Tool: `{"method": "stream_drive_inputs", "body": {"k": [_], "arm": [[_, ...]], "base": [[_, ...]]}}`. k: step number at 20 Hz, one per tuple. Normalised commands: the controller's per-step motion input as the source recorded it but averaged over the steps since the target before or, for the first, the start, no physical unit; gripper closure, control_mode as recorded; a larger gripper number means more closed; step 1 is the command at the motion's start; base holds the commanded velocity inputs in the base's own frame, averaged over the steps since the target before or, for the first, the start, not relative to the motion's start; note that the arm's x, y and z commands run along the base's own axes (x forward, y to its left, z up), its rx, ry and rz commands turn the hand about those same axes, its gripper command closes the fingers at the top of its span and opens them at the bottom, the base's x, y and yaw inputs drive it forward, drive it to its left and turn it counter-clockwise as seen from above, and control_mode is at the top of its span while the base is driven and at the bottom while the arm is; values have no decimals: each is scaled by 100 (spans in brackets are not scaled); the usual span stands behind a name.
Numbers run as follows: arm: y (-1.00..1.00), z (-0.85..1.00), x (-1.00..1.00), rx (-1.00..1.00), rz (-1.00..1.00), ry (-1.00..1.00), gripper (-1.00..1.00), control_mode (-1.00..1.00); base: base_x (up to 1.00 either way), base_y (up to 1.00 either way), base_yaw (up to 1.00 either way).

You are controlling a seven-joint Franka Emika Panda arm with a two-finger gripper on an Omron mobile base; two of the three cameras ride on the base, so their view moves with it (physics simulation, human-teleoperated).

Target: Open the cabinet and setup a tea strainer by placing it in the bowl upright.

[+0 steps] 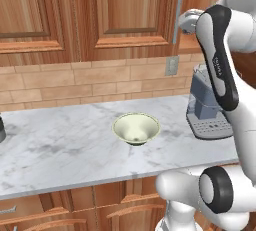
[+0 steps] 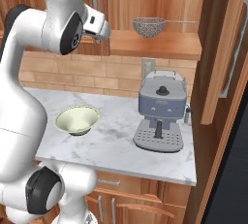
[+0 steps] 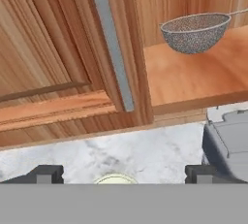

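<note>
The cabinet's right half stands open, with its door (image 2: 227, 48) swung out to the right and a bare wooden shelf (image 3: 193, 80) showing. The tea strainer (image 3: 193, 34) (image 2: 147, 26), a silver mesh basket with a thin wire handle, rests upright on that shelf. The left door (image 3: 58, 63) is closed, and its silver bar handle (image 3: 111, 43) is close in front of the hand. My gripper (image 3: 123, 174) (image 2: 100, 33) is open and empty, up at shelf height beside the closed door's edge, left of the strainer and apart from it. The cream-green bowl (image 1: 136, 128) (image 2: 77, 120) sits empty on the counter below.
A grey-blue espresso machine (image 2: 160, 116) (image 1: 207, 110) stands on the marble counter (image 1: 60, 145) right of the bowl, under the open shelf. A wall socket (image 1: 171, 66) sits on the brick backsplash. A tall wooden panel (image 2: 213, 136) bounds the counter on the right.
</note>
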Motion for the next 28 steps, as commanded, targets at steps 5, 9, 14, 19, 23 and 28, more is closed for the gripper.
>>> {"method": "stream_drive_inputs", "body": {"k": [5,9,14,19,23,28], "arm": [[9,-3,-2,-18,1,-9,-100,-100],[-8,-31,7,-3,0,-11,-100,-100],[-1,-23,28,-14,0,-8,-100,-100],[0,0,39,-7,0,0,-100,-100],[4,0,34,0,0,2,-100,-100],[0,0,37,0,0,0,-100,-100]], "base": [[0,0,0],[0,0,0],[0,0,0],[0,0,0],[0,0,0],[0,0,0]]}}
